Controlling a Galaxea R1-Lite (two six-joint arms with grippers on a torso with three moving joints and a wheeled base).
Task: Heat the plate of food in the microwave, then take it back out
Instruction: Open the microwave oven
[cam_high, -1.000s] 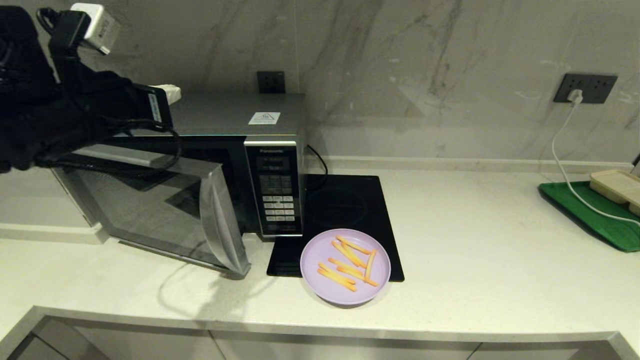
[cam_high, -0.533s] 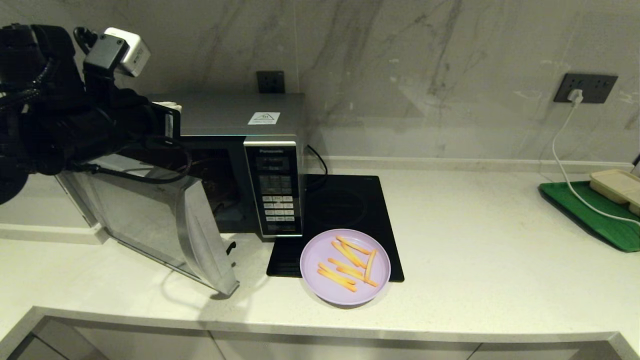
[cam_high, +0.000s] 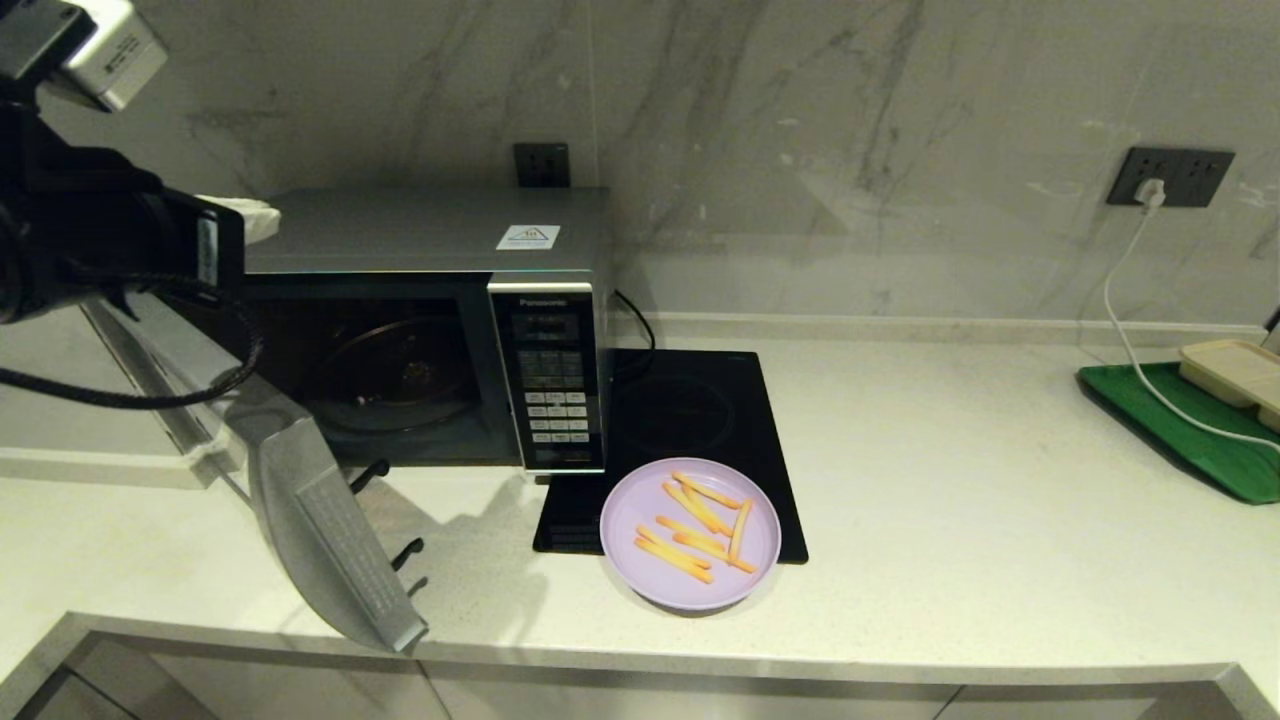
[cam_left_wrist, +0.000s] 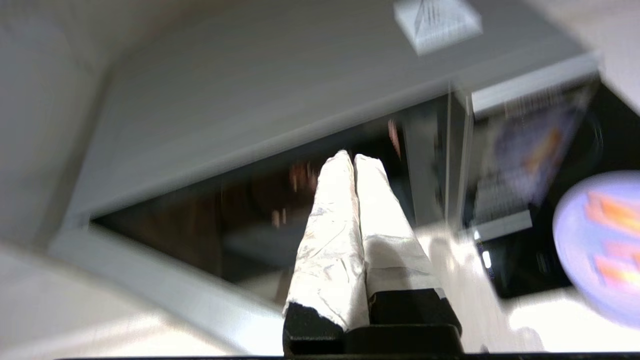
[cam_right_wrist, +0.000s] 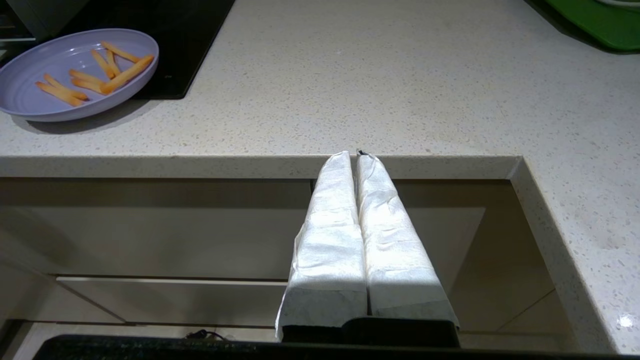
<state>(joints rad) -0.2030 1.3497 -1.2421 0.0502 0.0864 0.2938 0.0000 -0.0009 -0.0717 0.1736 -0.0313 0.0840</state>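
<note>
The silver microwave (cam_high: 450, 230) stands at the counter's left with its door (cam_high: 325, 545) swung wide open toward the front left, so the dark cavity and glass turntable (cam_high: 400, 375) show. My left gripper (cam_high: 248, 218) hovers at the microwave's upper left corner, shut and empty; the left wrist view shows its fingertips (cam_left_wrist: 352, 158) pressed together in front of the open cavity (cam_left_wrist: 200, 220). The lilac plate of food (cam_high: 690, 532) with orange sticks rests on the counter, overlapping the cooktop's front edge. My right gripper (cam_right_wrist: 355, 154) is shut below the counter's front edge, right of the plate of food (cam_right_wrist: 75, 75).
A black induction cooktop (cam_high: 695, 420) lies right of the microwave. A green tray (cam_high: 1185, 430) with a beige container (cam_high: 1235, 372) sits at the far right, a white cable (cam_high: 1125, 300) running to a wall socket. The open door juts over the counter's front left.
The microwave door has swung from part open to wide open, toward the front left. My left arm has pulled back to the left as the door swung open.
</note>
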